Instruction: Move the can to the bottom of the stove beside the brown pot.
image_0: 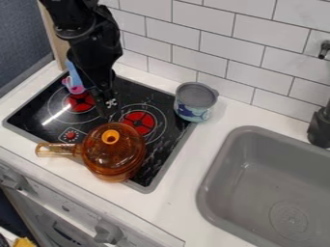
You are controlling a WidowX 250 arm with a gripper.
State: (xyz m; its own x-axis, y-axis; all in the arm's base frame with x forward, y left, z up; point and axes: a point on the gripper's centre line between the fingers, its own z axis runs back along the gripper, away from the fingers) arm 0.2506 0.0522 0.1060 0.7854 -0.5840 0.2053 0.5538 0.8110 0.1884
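Can [195, 103] stood ungrasped at the stove's [165, 148] edge. Step: pickup. Gripper [109, 112] needed to shift across; jaw state, could not tell.

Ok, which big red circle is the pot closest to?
The red circle nearer the sink. The pot is right by it; the other circle is by the pink thing.

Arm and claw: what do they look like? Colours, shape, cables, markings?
Arm: black throughout, chunky, bulky joint housings, pale glints on the upper part. Claw: also black, much narrower than the arm above. Cables: none I can make out against the black. Markings: small white pattern on the claw.
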